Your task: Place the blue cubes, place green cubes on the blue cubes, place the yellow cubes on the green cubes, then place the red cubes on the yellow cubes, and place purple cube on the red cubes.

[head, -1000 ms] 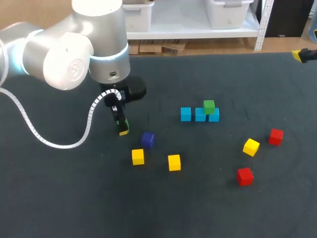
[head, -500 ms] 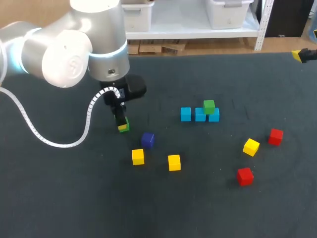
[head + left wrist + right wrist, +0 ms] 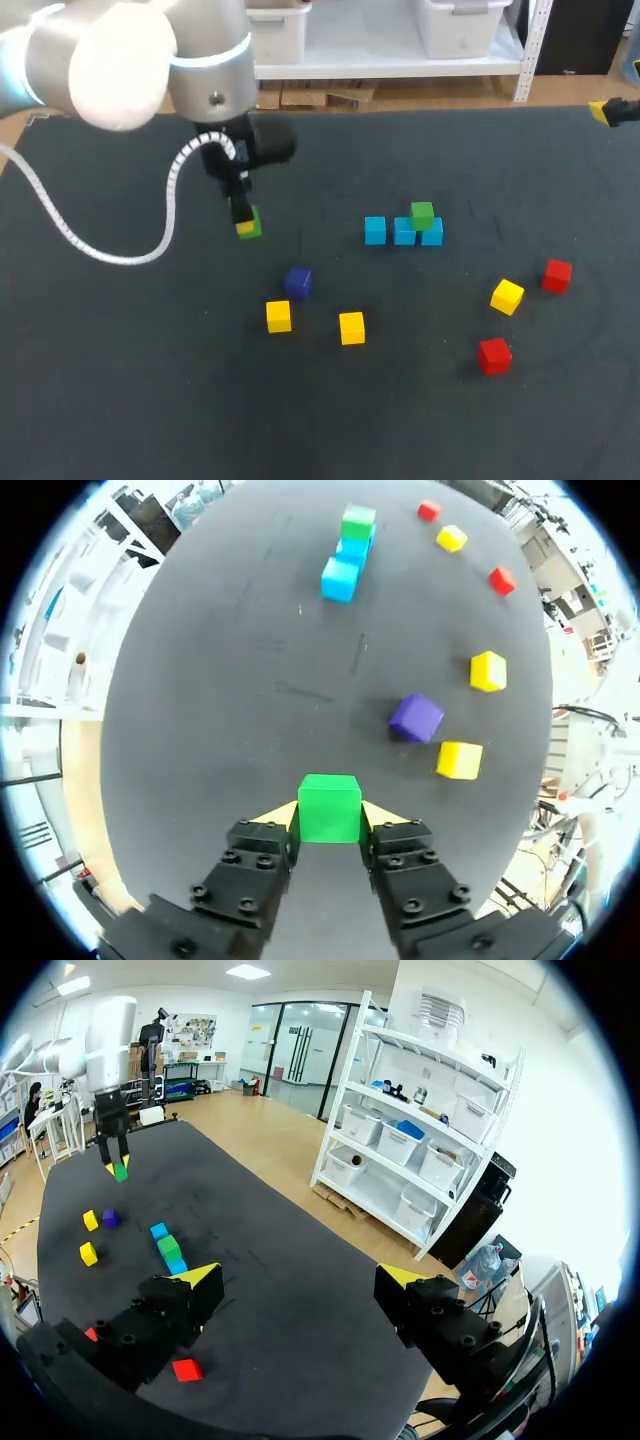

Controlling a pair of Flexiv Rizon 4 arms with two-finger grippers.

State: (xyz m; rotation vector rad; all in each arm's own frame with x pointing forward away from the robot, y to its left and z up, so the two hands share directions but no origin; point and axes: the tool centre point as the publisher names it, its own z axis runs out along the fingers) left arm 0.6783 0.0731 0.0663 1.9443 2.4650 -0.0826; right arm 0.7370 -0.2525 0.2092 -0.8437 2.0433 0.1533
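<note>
One green cube (image 3: pixel 422 214) on blue cubes (image 3: pixel 403 232); left hand (image 3: pixel 244 224) clamps second green cube (image 3: pixel 330 806), 9 o'clock; other colours pending.

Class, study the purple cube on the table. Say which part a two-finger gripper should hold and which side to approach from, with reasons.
Likely from straight above, pinching two opposite side faces of the purple cube. It rests flat on the table, apart from its neighbours, so its top and sides are free. It looks turned relative to the nearest yellow cube, so align the grip with its faces.
</note>
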